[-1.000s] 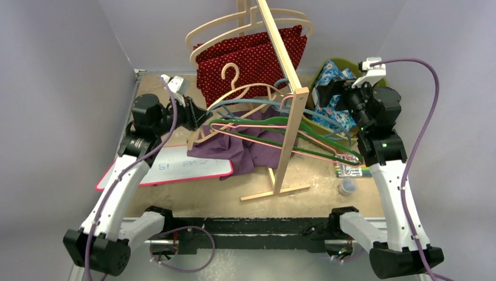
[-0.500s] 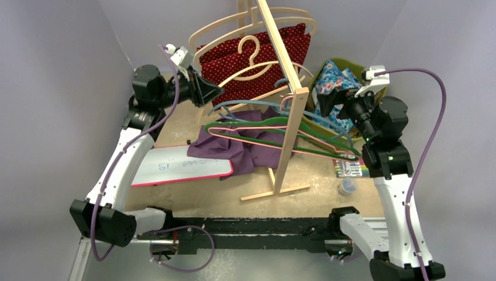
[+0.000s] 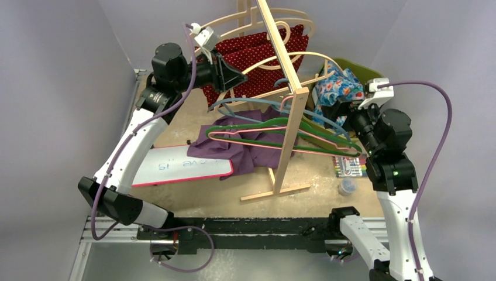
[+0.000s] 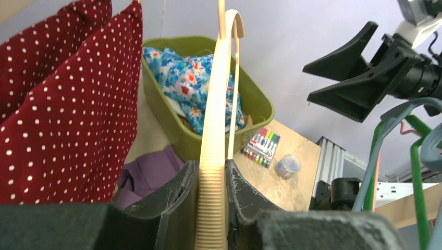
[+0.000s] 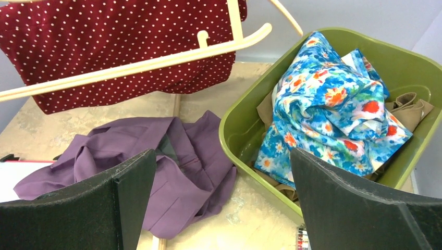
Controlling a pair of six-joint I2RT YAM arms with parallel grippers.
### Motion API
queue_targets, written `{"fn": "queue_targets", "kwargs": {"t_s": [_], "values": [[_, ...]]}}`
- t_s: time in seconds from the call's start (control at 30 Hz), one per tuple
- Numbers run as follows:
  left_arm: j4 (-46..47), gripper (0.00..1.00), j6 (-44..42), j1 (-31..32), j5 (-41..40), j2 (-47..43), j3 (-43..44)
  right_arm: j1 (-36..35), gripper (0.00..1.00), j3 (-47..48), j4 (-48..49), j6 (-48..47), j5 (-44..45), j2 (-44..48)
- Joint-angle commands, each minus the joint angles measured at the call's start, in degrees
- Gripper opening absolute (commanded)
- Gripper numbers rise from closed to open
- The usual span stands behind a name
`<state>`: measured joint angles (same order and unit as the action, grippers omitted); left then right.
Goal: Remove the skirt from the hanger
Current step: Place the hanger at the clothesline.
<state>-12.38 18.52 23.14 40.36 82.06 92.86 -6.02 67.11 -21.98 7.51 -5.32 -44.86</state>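
My left gripper (image 3: 235,76) (image 4: 212,164) is raised high at the back left, shut on the ribbed arm of a bare wooden hanger (image 3: 264,62) (image 4: 217,104). That hanger's bar (image 5: 156,62) crosses the top of the right wrist view. The purple skirt (image 3: 234,149) (image 5: 172,161) lies crumpled on the table below, off any hanger. A red polka-dot garment (image 3: 257,47) hangs on the rack behind. My right gripper (image 3: 334,110) (image 5: 221,153) hovers open and empty over the skirt's edge and the bin.
A wooden rack (image 3: 289,129) stands mid-table with green, pink and blue plastic hangers (image 3: 275,123) on it. A green bin (image 3: 364,74) holds floral cloth (image 5: 333,104). A whiteboard (image 3: 175,167), markers (image 3: 351,168) and a small jar (image 3: 347,187) lie on the table.
The left arm has lifted the wooden hanger up and to the right, away from the purple skirt. The right arm has drawn back slightly towards the front.
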Motion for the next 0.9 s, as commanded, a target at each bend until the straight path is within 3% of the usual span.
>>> {"fn": "queue_targets", "kwargs": {"t_s": [0.0, 0.4, 0.87], "values": [[2.4, 0.0, 3.0, 1.1, -0.2, 0.4, 5.5, 0.1, 0.99, 0.3, 0.7, -0.5, 1.2, -0.1], [5.1, 0.0, 6.1, 7.6, -2.3, -6.3, 4.4, 0.1, 0.99, -0.3, 2.3, 0.7, -0.1, 0.4], [2.2, 0.0, 6.0, 7.8, -6.7, -13.1, -1.7, 0.0, 0.99, -0.6, 2.6, 1.4, -0.9, 0.1]]}}
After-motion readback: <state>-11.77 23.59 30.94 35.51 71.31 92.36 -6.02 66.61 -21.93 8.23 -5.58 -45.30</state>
